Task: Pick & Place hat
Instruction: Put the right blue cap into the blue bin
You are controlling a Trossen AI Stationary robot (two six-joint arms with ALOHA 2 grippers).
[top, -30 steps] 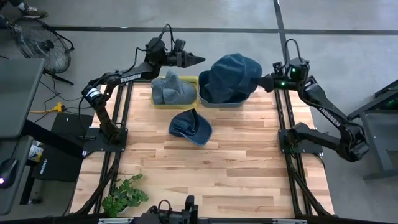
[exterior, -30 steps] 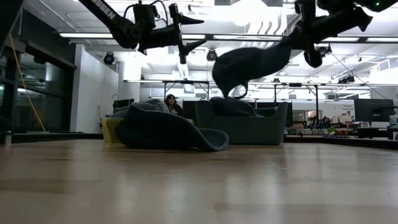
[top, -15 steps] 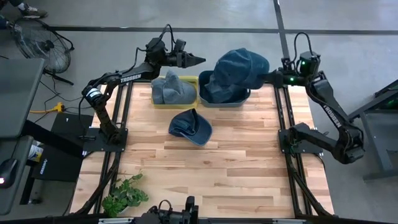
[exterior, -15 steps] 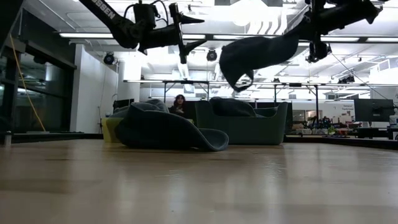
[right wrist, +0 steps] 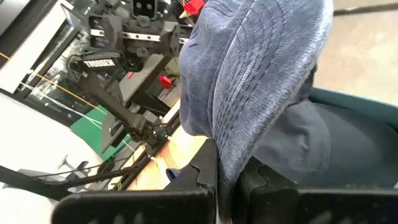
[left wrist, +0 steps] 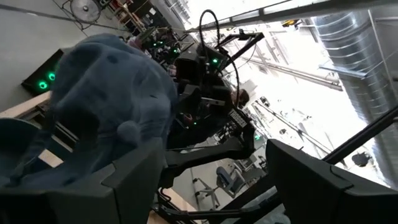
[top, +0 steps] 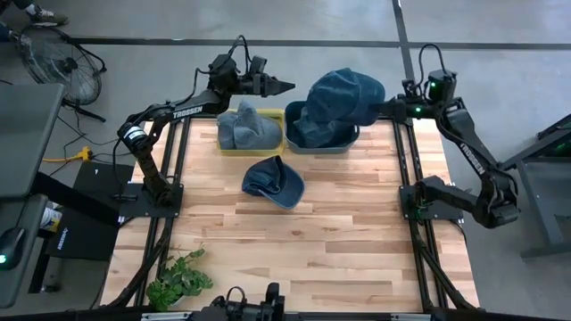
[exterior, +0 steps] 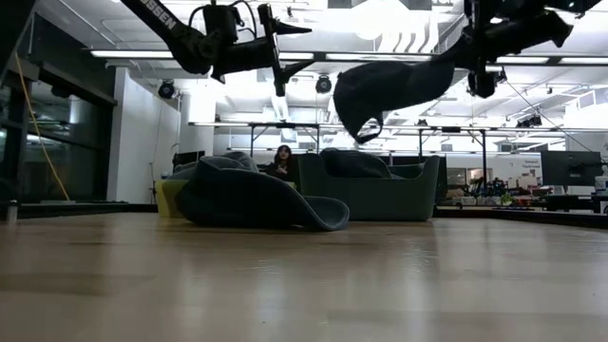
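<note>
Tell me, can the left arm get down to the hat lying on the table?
Probably yes: the left gripper is open and empty, and the hat on the table lies bare, clear of both bins.

Right gripper raised, clamped – left gripper raised, fingers apart

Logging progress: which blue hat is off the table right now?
The hat clamped in the right gripper, hanging above the blue bin; the others rest.
</note>
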